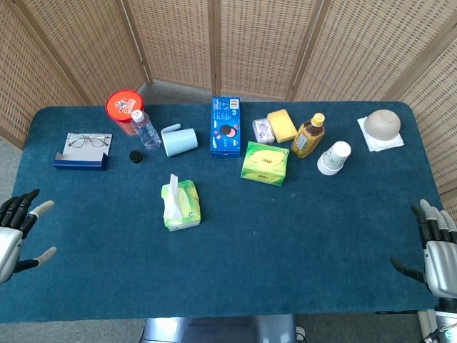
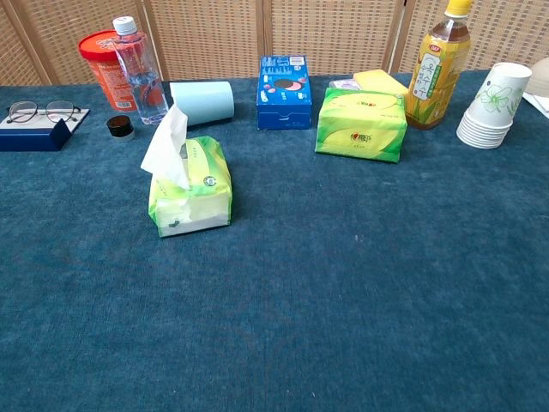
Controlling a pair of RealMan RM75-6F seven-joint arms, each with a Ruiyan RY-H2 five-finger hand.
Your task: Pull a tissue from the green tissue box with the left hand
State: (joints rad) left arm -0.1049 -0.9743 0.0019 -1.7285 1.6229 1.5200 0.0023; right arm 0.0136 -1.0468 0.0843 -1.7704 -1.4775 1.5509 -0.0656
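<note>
The green tissue pack (image 1: 183, 207) (image 2: 192, 186) lies left of the table's middle, with a white tissue (image 1: 170, 199) (image 2: 167, 146) standing up out of its top. My left hand (image 1: 17, 232) hovers at the table's left edge, fingers spread and holding nothing, well to the left of the pack. At the right edge, my right hand (image 1: 434, 245) is likewise spread and empty. Neither hand shows in the chest view.
Along the back stand glasses on a blue case (image 1: 84, 151), a red tub (image 1: 123, 107), a water bottle (image 1: 145, 129), a light-blue cup on its side (image 1: 181, 141), a blue box (image 1: 224, 126), a second green pack (image 1: 265, 163), a tea bottle (image 1: 308, 136), stacked paper cups (image 1: 334, 158).
</note>
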